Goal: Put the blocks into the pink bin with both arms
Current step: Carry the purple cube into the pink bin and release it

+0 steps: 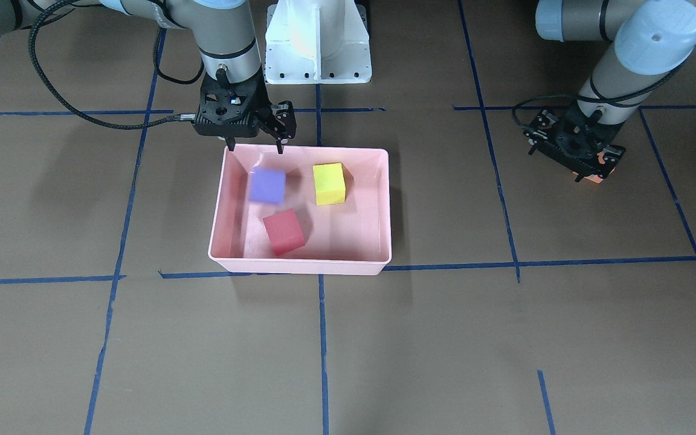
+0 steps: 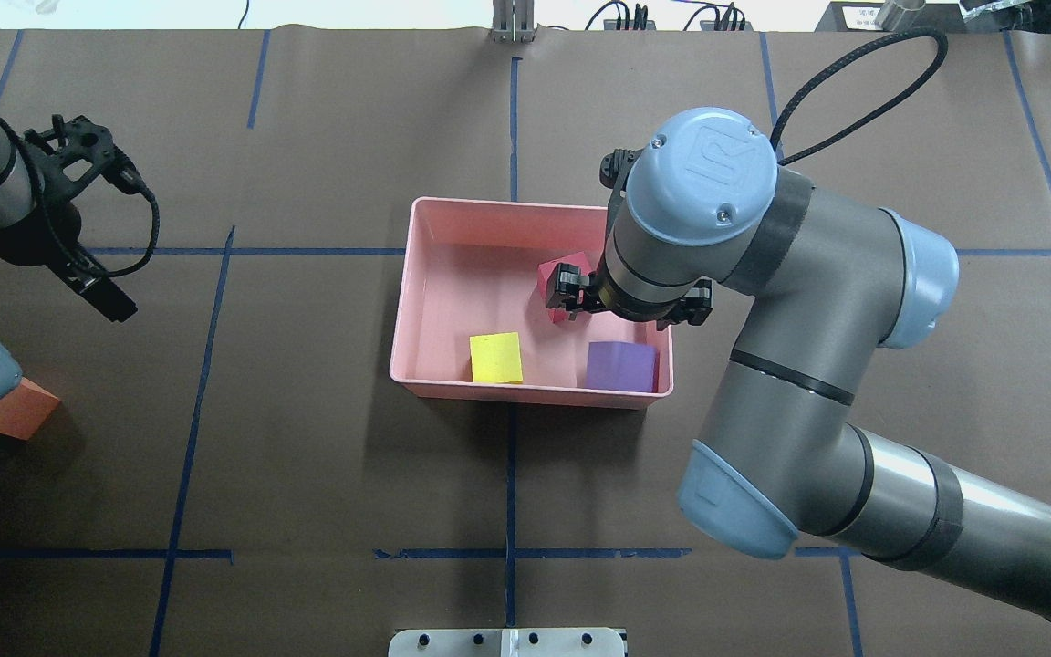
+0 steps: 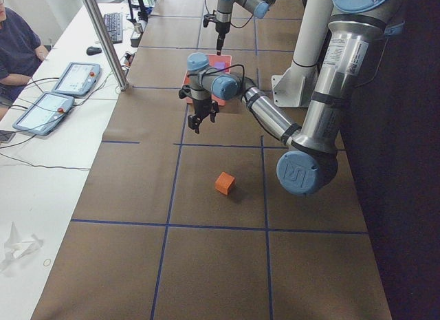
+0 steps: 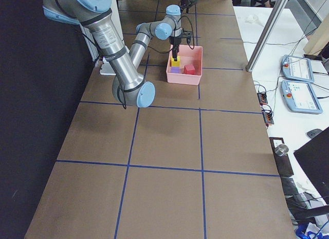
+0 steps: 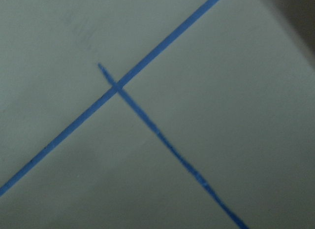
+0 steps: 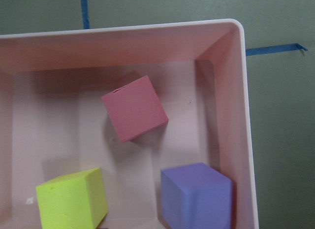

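Observation:
The pink bin [image 1: 299, 266] sits mid-table and holds the red block [image 1: 283, 231], the yellow block [image 1: 329, 183] and the purple block [image 1: 267, 185], which looks motion-blurred. My right gripper [image 1: 255, 147] is open and empty above the bin's robot-side rim, just over the purple block. The right wrist view shows all three blocks in the bin [image 6: 241, 115]. The orange block [image 2: 19, 411] lies on the table at my far left, partly hidden by my left arm. My left gripper [image 1: 589, 166] hangs above the table near it, apart from it, and looks open and empty.
The white pedestal base [image 1: 318, 42] stands behind the bin. Blue tape lines [image 5: 147, 66] cross the brown table. An operator, tablets and a metal post [image 3: 103, 38] are along the far table side.

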Available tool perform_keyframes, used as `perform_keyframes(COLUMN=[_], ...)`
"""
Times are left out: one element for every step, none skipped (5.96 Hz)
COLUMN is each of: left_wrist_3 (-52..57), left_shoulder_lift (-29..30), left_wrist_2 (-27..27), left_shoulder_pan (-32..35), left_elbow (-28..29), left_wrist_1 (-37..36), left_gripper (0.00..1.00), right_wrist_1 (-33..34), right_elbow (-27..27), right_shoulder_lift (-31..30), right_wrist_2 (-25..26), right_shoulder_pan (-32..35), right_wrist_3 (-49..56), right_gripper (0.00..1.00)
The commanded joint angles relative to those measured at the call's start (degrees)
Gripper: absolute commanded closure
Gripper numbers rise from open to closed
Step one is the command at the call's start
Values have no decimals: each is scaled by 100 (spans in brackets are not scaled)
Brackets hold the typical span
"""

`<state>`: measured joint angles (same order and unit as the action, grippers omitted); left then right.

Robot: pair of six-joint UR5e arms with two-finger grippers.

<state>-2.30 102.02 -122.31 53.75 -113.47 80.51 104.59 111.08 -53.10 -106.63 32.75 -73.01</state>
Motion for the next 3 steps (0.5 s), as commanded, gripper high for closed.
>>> perform_keyframes(left_wrist_3=[-24,-68,-243], left_shoulder_lift=[-958,-1573,-2032], left_wrist_2=[5,40,49], left_shoulder_pan=[12,12,12], left_elbow=[-61,-52,148], left_wrist_1=[1117,1908,2734], left_gripper=[0,0,0], right_wrist_1=[287,560,554], right_elbow=[465,510,615], right_shoulder_lift=[-384,-412,-656], right_wrist_2=[-225,-679,-797], right_shoulder_pan=[343,833,1073], right_wrist_3=[773,1553,2075], right_gripper=[0,0,0])
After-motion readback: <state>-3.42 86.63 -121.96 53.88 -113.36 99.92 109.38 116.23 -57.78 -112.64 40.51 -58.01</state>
